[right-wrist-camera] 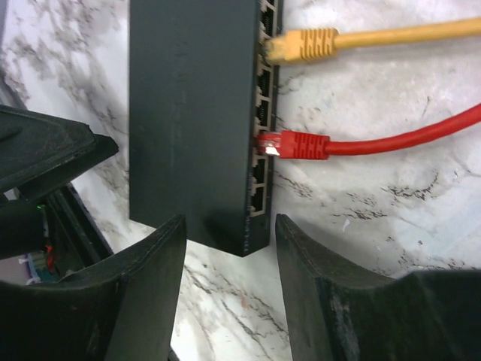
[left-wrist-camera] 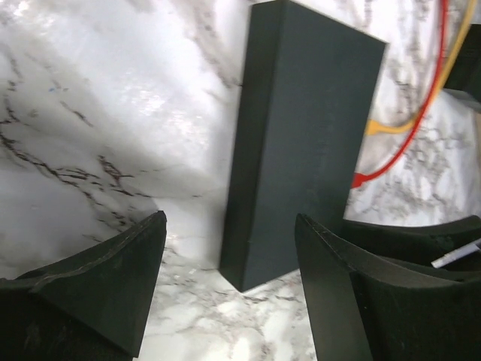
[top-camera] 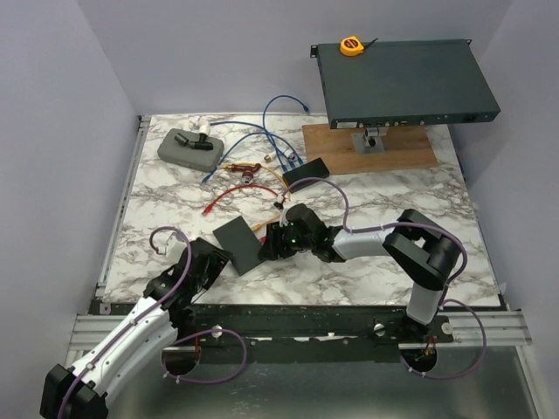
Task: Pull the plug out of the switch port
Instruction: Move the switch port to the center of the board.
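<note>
On the long port edge of the black switch (right-wrist-camera: 192,113), right wrist view, we record two plugs seated: one red plug (right-wrist-camera: 293,144) and one yellow plug (right-wrist-camera: 301,45), apart along the row. We cannot tell which of them the task means.

The right gripper (right-wrist-camera: 229,229) has its fingers apart, released, grasping nothing. The switch's near corner shows in the gap between the fingertips. The red plug lies at 1 o'clock from that gap, close by. The yellow plug is farther out, between 12 and 1 o'clock. Neither plug touches a finger.

The left gripper (left-wrist-camera: 229,226) is likewise spread and grasps nothing. The near short end of the switch sits ahead at 12 o'clock.

Top view: the switch lies flat on the marble table (top-camera: 393,209) between the two grippers, at 2 o'clock from the left one and 9 o'clock from the right one.

Count, top view:
- one other small black box (top-camera: 306,172)
- one rack unit (top-camera: 402,83), raised over one wooden board (top-camera: 367,148)
- one yellow tape measure (top-camera: 351,45) on the rack unit's top
- one grey case (top-camera: 188,147) at the table's 10 o'clock
- loose blue cables (top-camera: 279,131), number unclear

Writing on the rack unit's front is too small to read.
</note>
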You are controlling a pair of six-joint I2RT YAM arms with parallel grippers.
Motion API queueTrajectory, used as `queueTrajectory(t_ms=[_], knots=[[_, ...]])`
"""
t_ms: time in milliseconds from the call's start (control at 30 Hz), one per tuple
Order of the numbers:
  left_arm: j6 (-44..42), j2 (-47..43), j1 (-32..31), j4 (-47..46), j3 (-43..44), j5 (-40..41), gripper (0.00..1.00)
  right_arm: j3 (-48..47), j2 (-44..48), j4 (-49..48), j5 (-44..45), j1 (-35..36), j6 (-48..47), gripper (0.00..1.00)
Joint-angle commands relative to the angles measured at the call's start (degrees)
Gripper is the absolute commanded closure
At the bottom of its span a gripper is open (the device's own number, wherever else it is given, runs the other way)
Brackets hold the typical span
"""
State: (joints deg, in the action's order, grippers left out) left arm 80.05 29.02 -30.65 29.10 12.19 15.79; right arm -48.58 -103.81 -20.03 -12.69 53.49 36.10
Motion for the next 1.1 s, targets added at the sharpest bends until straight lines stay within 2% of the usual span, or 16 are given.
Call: queueTrajectory(t_ms=[0, 267, 533, 667, 900, 1067], knots=[[-0.54, 5.64, 0.73, -5.11, -0.9, -1.63, 0.33, -1.27, -1.66, -0.11, -2.92, -0.23, 0.28, 0.5], [-7.27, 16.63, 0.86, -13.87, 2.08, -5.6, 0.44, 1.28, -1.73, -2.17, -6.28, -0.23, -0.03, 0.59], [-13.47, 26.22, 0.36, -22.44, 3.99, -12.2, 0.47, 5.01, 1.47, -1.87, -5.0, -0.23, -0.76, 0.64], [-16.24, 31.09, -1.94, -25.4, 6.25, -14.43, 0.48, 7.26, 3.65, -1.18, -3.67, -0.2, -0.84, 0.64], [-16.9, 34.86, -5.5, -28.82, 7.66, -14.89, 0.48, 12.03, 8.49, 0.51, -1.56, -0.2, -1.62, 0.64], [-16.78, 33.5, -5.71, -28.06, 7.77, -13.97, 0.47, 13.88, 10.82, 1.6, -0.4, -0.2, -1.86, 0.63]])
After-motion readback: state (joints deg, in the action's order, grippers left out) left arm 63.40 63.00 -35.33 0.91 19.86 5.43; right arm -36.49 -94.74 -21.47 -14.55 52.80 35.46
